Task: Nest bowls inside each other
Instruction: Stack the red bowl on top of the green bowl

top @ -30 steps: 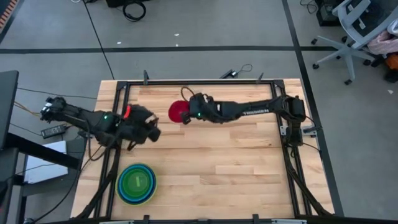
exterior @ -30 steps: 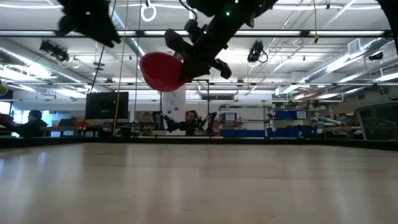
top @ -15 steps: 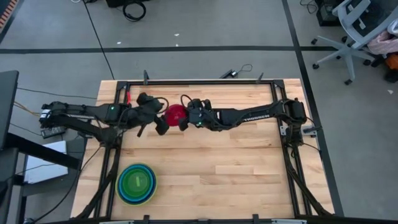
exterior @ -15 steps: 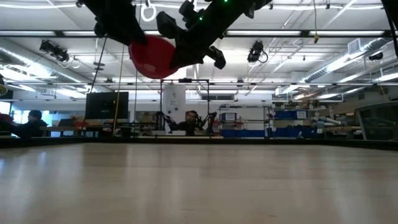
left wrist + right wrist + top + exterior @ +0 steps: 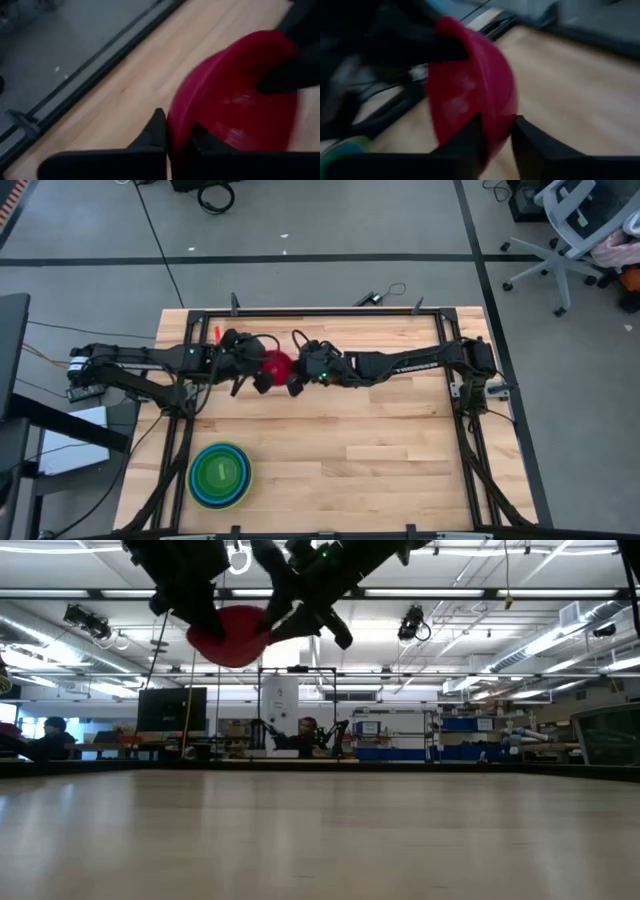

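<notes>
The small magenta-pink bowl (image 5: 277, 364) hangs high above the far middle of the table between my two grippers. My left gripper (image 5: 263, 370) is shut on its left rim. My right gripper (image 5: 293, 370) stands at the opposite rim with one finger inside (image 5: 467, 137) and one outside (image 5: 527, 132), a gap between them; whether it touches the bowl I cannot tell. The other bowls stand nested as a stack (image 5: 220, 475), green inside blue and lime, with its base on the table near the front left corner. My left gripper pinches the bowl's rim (image 5: 175, 112) between its two fingers, one outside the wall (image 5: 156, 131) and one inside (image 5: 200, 142). The fingers come from the table's left, slanting down. The bowl (image 5: 230, 635) is lifted clear and tilted. Of my right gripper I cannot tell whether it touches the rim (image 5: 492, 132).
The table's black frame rail (image 5: 320, 311) runs along the far edge just behind the grippers. Bare wooden tabletop (image 5: 380, 450) lies to the right of the stack and in front of both arms.
My left gripper has swung toward the table's far edge and right, up to the bowl, and has taken hold of its rim. My right gripper has carried the bowl a little toward the table's left and up, meeting the left gripper.
</notes>
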